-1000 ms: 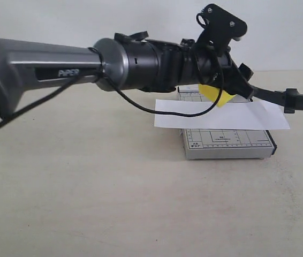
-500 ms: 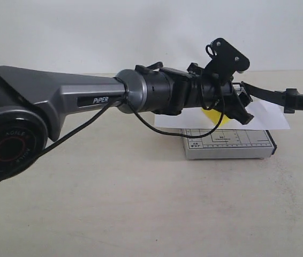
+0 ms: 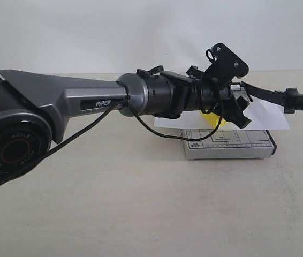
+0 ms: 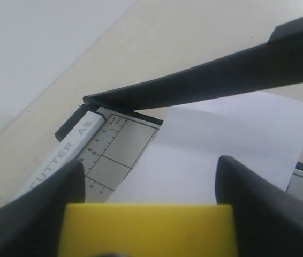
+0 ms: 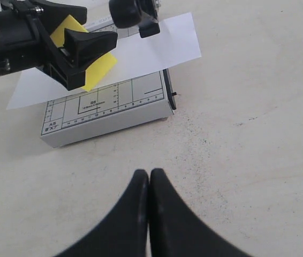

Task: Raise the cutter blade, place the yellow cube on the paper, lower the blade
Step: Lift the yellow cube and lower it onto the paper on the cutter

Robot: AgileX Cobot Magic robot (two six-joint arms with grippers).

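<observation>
Yellow cube point(image 4: 146, 229), likely light, rigid and smooth-faced, is sitting pinched by opposite sides between the jaws of the left gripper point(image 4: 149, 176), over the paper point(image 4: 237, 139).

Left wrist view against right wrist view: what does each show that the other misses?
Left wrist only: the hinge end of the cutter blade, which is raised above the paper. Right wrist only: the right gripper, shut and empty over the table, plus the front edge of the trimmer base. Both: the yellow cube clamped in the left gripper over the paper.
</observation>
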